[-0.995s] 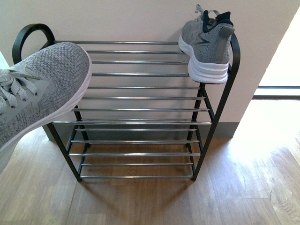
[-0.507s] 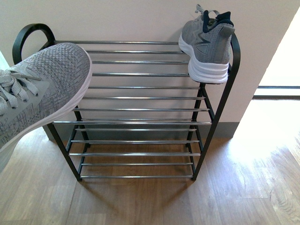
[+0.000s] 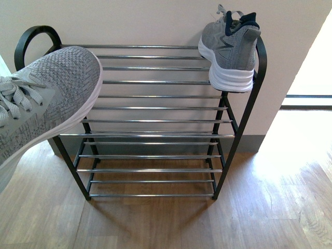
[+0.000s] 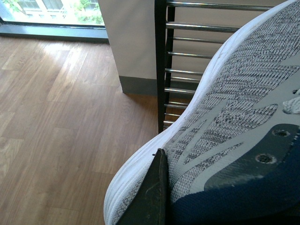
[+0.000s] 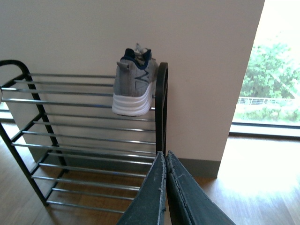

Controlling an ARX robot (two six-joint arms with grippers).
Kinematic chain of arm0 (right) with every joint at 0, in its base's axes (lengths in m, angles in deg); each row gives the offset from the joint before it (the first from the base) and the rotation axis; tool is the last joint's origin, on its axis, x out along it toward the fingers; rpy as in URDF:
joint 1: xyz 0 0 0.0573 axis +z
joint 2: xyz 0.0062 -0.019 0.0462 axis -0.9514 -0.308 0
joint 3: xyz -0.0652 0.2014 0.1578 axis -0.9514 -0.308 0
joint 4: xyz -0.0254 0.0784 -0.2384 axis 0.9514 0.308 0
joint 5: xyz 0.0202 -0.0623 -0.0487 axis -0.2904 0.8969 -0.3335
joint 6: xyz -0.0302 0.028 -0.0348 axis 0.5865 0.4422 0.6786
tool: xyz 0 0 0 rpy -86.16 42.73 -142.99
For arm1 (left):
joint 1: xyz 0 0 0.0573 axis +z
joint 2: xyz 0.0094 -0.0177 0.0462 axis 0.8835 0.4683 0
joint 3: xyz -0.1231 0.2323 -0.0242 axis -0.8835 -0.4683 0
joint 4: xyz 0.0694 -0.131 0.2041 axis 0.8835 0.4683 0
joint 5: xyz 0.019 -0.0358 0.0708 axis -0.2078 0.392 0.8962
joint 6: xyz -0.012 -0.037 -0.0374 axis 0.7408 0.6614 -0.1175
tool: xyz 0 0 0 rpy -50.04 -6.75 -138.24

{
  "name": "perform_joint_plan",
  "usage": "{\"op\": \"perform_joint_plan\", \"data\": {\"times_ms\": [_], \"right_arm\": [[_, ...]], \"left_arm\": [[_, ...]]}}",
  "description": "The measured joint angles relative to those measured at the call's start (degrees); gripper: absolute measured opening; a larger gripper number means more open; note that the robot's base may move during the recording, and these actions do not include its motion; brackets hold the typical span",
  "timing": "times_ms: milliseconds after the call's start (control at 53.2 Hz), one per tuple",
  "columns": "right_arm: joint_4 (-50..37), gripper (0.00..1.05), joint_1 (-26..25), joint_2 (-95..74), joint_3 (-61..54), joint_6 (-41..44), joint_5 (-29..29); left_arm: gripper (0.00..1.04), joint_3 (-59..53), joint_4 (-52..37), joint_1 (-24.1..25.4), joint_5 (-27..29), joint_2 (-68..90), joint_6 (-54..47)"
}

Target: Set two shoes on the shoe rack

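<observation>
Left gripper: my left gripper [image 4: 162,161] is clamped on the lifted shoe [image 4: 234,108]. I see only one dark finger [image 4: 152,197], pressed flat against the knit side near the heel; the other finger is hidden from me.
Right gripper: my right gripper [image 5: 165,154] is closed with nothing in it. Its two dark fingers lie side by side with only a sliver of gap, and it hangs in the air in front of the rack's right end.
Lifted shoe: in the front view the lifted shoe [image 3: 46,104] is off the floor at the left, tilted with the toe raised and aimed at the left end of the top tier. I cannot tell whether the toe touches the rods. It is grey knit with a thick white sole; pale laces show at the far left, and navy lining shows in the wrist view.
Parked shoe: the parked shoe [image 3: 231,49] sits on the top tier at the right end, just beside the black side loop. Its toe points to the wall and its heel faces me, with the white sole jutting past the near rod.
Rack: the rack [image 3: 155,82] has a black frame and silver rods, and stands against a pale wall [image 3: 129,21] on a wood floor [image 3: 155,223]. Its lower tiers are bare.
</observation>
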Motion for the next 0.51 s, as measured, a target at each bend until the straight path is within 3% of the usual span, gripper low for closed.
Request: {"op": "perform_joint_plan", "data": {"times_ms": [394, 507], "right_arm": [[0.28, 0.01, 0.00, 0.50, 0.00, 0.00, 0.02], [0.28, 0.22, 0.00, 0.50, 0.00, 0.04, 0.02]], "left_arm": [[0.02, 0.00, 0.00, 0.00, -0.07, 0.00, 0.02], [0.02, 0.00, 0.00, 0.00, -0.04, 0.00, 0.00]]}}
